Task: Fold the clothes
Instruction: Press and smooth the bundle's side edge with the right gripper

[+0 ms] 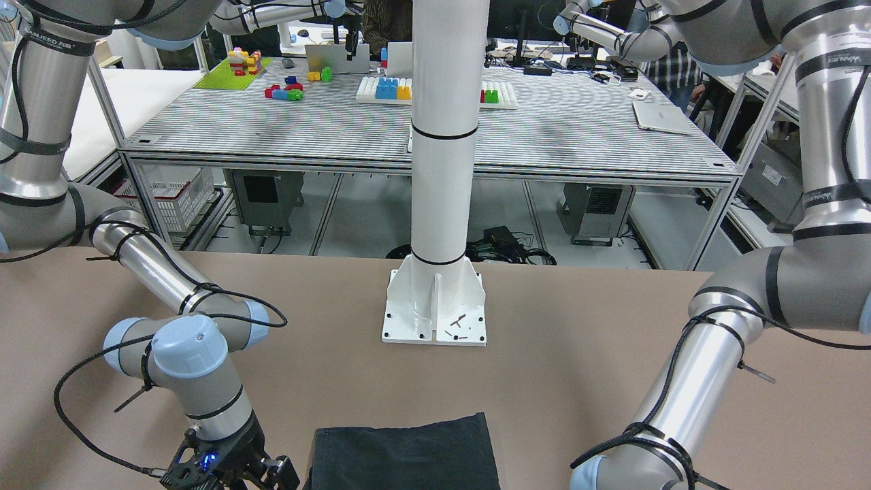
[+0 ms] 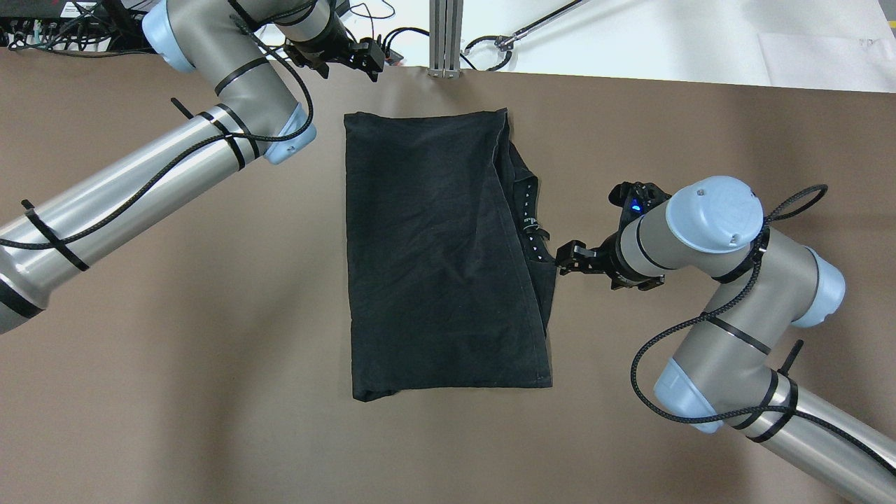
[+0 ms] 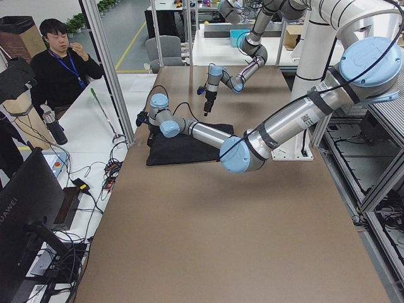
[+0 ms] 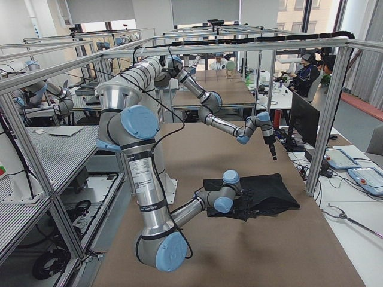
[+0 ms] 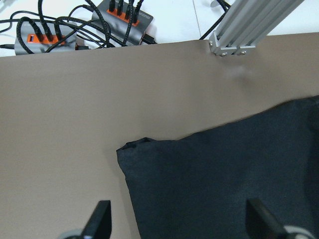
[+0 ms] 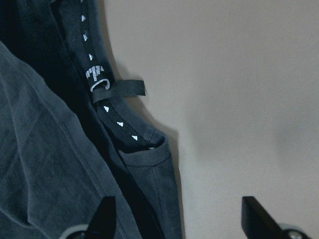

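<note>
The black garment point(image 2: 434, 252) lies flat on the brown table, folded lengthwise, with its collar band and white marks point(image 6: 97, 74) showing along its right edge. It also shows in the front-facing view point(image 1: 405, 452) and the left wrist view point(image 5: 224, 184). My left gripper point(image 2: 371, 59) is open and empty, above the table just beyond the garment's far left corner point(image 5: 132, 147). My right gripper point(image 2: 563, 259) is open and empty, low at the garment's right edge beside the collar. In the right wrist view point(image 6: 179, 219) the garment's edge lies between its spread fingers.
The white pillar base point(image 1: 435, 309) is bolted to the table on the robot's side. An aluminium post point(image 2: 446, 38) and cable hubs point(image 5: 122, 15) stand at the far edge. An operator point(image 3: 60, 63) sits beyond that edge. Bare brown table lies on both sides of the garment.
</note>
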